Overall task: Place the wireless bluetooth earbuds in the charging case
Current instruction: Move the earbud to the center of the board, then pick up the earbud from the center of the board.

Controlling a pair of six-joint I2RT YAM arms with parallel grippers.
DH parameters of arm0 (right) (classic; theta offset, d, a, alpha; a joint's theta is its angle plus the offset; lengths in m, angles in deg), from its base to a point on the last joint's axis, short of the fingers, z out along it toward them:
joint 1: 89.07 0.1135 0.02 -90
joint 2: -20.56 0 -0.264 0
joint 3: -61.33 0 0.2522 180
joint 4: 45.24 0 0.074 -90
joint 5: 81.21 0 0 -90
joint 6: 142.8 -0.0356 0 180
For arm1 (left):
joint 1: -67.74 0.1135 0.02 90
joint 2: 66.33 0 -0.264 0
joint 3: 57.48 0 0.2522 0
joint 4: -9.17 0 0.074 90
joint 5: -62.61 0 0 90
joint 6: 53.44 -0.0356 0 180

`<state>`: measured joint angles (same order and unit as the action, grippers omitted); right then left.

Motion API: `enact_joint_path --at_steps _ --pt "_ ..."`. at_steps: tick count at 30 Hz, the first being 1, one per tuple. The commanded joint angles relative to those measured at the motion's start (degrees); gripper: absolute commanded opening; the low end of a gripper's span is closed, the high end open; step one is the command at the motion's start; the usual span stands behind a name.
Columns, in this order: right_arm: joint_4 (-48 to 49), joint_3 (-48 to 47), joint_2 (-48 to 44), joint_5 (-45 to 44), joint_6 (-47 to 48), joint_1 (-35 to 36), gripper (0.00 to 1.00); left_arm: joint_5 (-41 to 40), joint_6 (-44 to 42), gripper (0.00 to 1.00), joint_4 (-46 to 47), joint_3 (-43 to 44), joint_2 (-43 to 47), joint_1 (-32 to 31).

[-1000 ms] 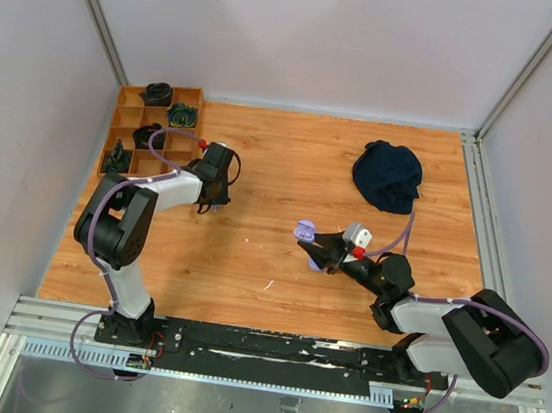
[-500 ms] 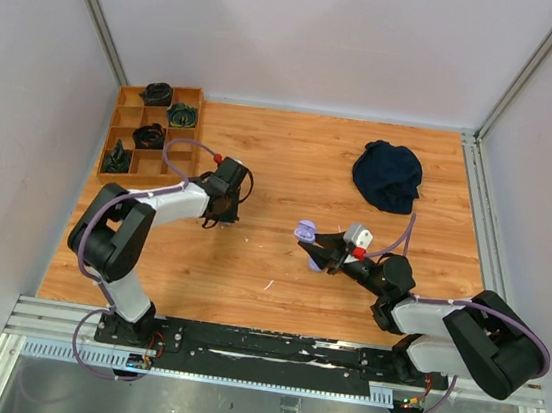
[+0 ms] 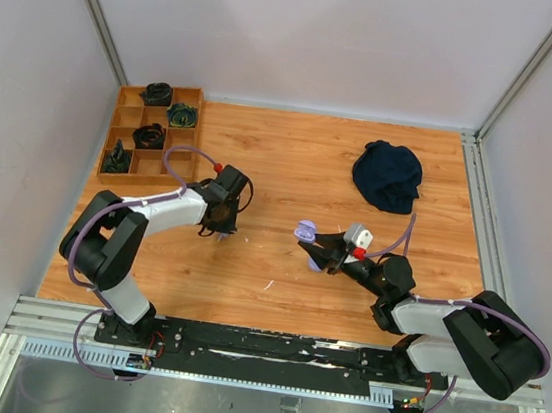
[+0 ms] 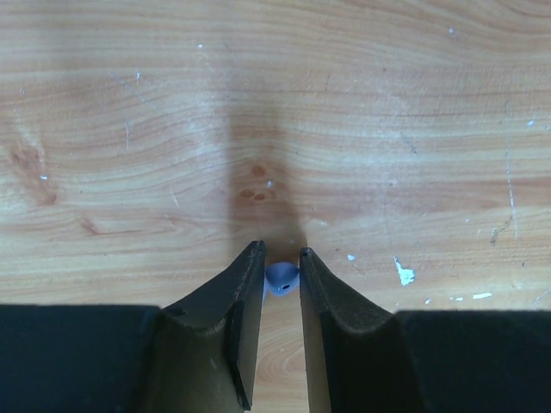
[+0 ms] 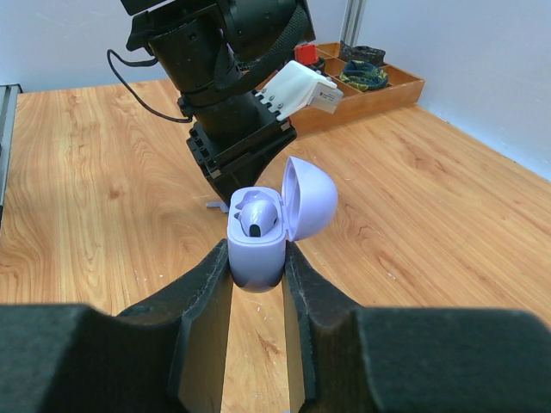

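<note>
The right gripper (image 5: 256, 274) is clamping its two black fingers on the lower body of the small pale lilac plastic charging case (image 5: 256, 256). It is holding the case upright over the light wooden table top (image 3: 291, 168), with the rounded lid (image 5: 308, 200) hinged back and the mouth facing up. One pale lilac seated earbud (image 5: 256, 217) is sitting in that mouth, its dark tip showing. Whether the slot beside it is free I cannot tell

Just left of the case, the left gripper (image 4: 280, 254) is pointing down at the table with its jaws nearly together, opening around a tiny pale lilac plastic earbud (image 4: 281, 277). Only a rounded nub is showing in the left wrist view, so its long axis is not readable. I also cannot tell whether it is hanging clear of the wood or touching it

The coming move is turning on one relation: the open case is lying to the left gripper's right and about level with it, near but not touching. The left arm is therefore the one placed to grip the bud and carry it across and down into the mouth. The bud is probably needing its stem lined up with the case's upright axis

Farthest back, a bundled dark blue cloth (image 3: 387, 177) and a compartmented wooden tray (image 3: 111, 136) holding dark items are lying well apart from both grippers
</note>
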<state>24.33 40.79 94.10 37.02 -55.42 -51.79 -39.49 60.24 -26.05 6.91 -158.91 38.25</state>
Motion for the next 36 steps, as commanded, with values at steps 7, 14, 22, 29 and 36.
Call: enact_joint_path --at_steps 7,14,22,29,36 --pt "3.59 0.54 -0.59 -0.29 0.59 -1.15 0.05 0.31 -0.51 0.35 -4.76 1.43 0.69 -0.39" --pt "3.6 0.45 -0.66 -0.19 0.59 -1.16 0.05 0.76 -2.46 0.41 -7.59 3.37 0.49 -0.34" --pt "3.55 0.6 -0.85 -0.19 0.5 -1.16 0.05 1.21 -4.53 0.4 -8.31 5.18 -2.5 -0.3" --pt "3.54 0.63 -0.96 -0.45 0.68 -1.17 0.05 2.13 -5.6 0.38 -9.5 6.12 -3.34 -0.3" --pt "3.51 0.76 -1.25 -0.5 0.76 -1.19 0.05 3.98 -6.66 0.36 -10.46 6.32 -4.5 -0.3"
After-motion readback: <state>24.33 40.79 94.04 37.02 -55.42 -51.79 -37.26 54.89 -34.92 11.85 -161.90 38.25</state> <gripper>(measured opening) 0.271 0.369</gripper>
